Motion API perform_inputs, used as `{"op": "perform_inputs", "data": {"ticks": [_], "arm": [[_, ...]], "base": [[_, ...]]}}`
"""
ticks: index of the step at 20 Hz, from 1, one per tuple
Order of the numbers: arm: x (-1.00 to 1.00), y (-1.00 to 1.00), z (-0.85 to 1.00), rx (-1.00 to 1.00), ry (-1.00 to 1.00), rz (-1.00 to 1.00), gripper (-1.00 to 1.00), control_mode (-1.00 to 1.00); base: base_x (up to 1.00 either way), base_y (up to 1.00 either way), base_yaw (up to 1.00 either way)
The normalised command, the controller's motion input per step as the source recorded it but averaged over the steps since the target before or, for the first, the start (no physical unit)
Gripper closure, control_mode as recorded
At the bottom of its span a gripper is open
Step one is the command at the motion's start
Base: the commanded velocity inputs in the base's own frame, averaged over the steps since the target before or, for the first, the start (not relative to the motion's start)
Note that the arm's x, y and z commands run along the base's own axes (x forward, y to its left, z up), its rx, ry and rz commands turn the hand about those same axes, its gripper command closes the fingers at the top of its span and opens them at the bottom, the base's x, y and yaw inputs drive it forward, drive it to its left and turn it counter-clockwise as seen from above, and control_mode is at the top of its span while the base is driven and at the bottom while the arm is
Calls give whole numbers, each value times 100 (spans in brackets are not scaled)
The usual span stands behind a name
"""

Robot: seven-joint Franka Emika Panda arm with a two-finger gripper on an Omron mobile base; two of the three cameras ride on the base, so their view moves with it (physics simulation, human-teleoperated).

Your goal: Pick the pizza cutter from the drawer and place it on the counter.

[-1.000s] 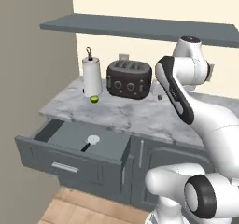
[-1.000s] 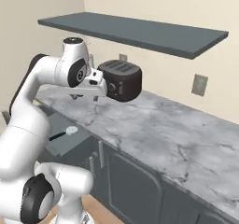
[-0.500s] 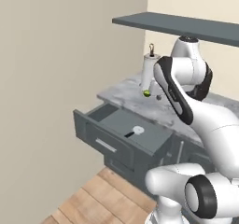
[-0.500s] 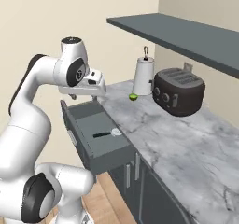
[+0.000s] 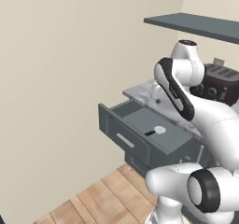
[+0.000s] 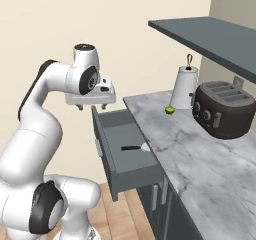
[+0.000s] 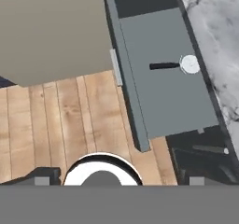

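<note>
The drawer (image 6: 125, 156) stands pulled out from under the marble counter (image 6: 200, 149). On its floor lies the pizza cutter (image 6: 136, 147), black handle toward the drawer front, disc toward the counter. In the hand view the pizza cutter (image 7: 179, 65) lies in the drawer (image 7: 163, 101) at the upper right, beside the counter (image 7: 214, 27). From the left base view, the pizza cutter (image 5: 156, 130) rests in the drawer (image 5: 135, 134) below the counter (image 5: 140, 88). My gripper (image 6: 92, 106) hangs open and empty, well above the drawer's front edge and apart from the cutter.
A paper towel holder (image 6: 184, 88), a small green ball (image 6: 170, 110) and a dark toaster (image 6: 225, 109) stand on the counter's far part. A dark wall shelf (image 6: 210, 34) hangs above. A beige wall (image 7: 51, 27) and wooden floor (image 7: 70, 120) lie beside the drawer front.
The whole picture has shifted, so the camera has moved with the base. The arm has swung from over the counter to above the open drawer's front. The cutter lies as before.
</note>
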Motion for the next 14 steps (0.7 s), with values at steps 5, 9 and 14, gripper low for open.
{"op": "perform_inputs", "data": {"ticks": [5,9,14], "arm": [[69,-7,-64,6,27,20,-100,-100],[64,0,-70,1,17,10,-100,-100],[42,-1,-96,0,7,3,-100,-100]], "base": [[0,0,0],[0,0,0],[0,0,0]]}}
